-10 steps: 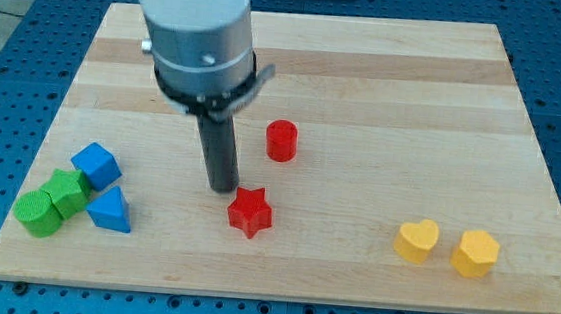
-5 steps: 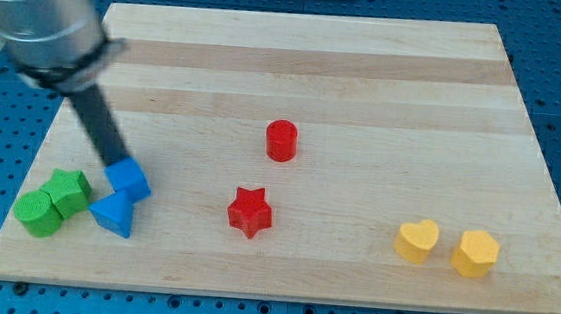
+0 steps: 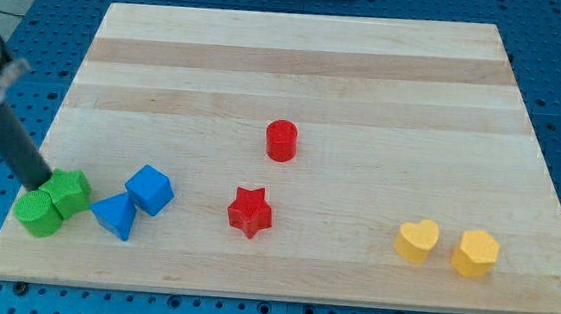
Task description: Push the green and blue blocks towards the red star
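two green blocks (image 3: 51,202) touch at the counter's (image 3: 367,74) eight o'clock corner, my tip (image 3: 40,182) against them. blue triangle (image 3: 115,213) and blue cube (image 3: 150,189) sit toward three o'clock, apart from the red star (image 3: 250,212). no jaws here, only the rod.

Wooden bench (image 3: 297,68) has two green blocks (image 3: 53,200), two blue blocks (image 3: 133,201), red star (image 3: 250,212), red cylinder (image 3: 281,140), two yellow blocks (image 3: 447,246).

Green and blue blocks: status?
My tip at upper left of two green blocks. Blue cube, blue triangle left of red star. Path clear.
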You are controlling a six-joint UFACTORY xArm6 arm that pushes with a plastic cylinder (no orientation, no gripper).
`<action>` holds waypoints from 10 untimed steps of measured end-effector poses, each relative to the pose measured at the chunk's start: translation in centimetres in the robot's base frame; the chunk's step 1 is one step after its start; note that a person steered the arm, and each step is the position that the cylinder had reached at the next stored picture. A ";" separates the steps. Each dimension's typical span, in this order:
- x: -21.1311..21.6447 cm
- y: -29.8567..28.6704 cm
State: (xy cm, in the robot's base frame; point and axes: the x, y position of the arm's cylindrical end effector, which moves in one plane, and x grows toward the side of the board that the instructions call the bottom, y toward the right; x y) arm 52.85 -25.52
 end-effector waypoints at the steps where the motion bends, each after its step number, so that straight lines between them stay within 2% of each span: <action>1: 0.0 10.1; 2: -0.4 7.7; 3: -0.6 -0.5; 4: 1.3 -4.9; 5: 3.2 -4.8; 6: 4.3 0.5; 7: 4.3 2.3; 8: 8.5 1.4; 10: 8.7 14.0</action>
State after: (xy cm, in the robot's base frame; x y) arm 61.58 -11.51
